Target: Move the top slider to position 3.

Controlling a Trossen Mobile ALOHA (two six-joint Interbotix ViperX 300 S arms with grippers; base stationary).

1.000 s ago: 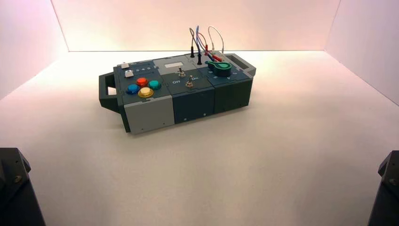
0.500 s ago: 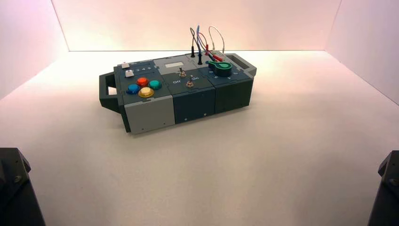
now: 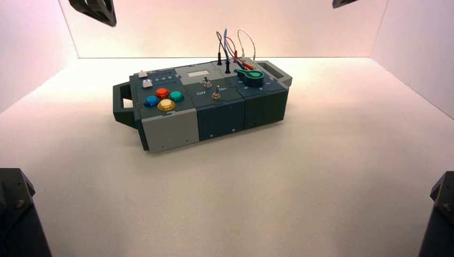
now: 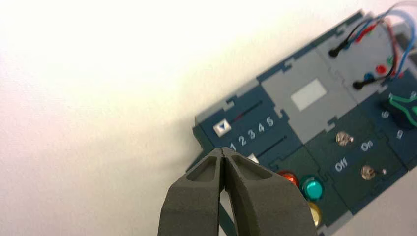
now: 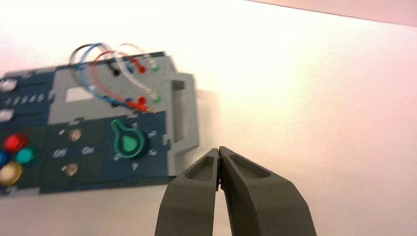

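Observation:
The top slider (image 4: 222, 128) is a whitish square cap at the end of its dark track beside numeral 1. Position 3 (image 4: 252, 133) is the middle mark in the printed row 1 to 5. In the high view the top slider (image 3: 142, 74) sits at the box's far left corner. My left gripper (image 4: 223, 151) is shut and empty, high above the box's left end. It partly hides the twin cap (image 4: 253, 158). My right gripper (image 5: 219, 150) is shut and empty, high off the box's right end.
The box (image 3: 171, 126) also carries round coloured buttons (image 3: 163, 92), two metal toggle switches (image 3: 206, 81), a green knob (image 3: 252, 75) and looping wires (image 3: 230, 45). My arms show at the top left (image 3: 99, 9) and top right (image 3: 342, 2). Dark arm bases (image 3: 16, 214) stand at the near corners.
Both arms have come into the high view at its top corners; earlier neither showed there. The box and the slider caps have not moved.

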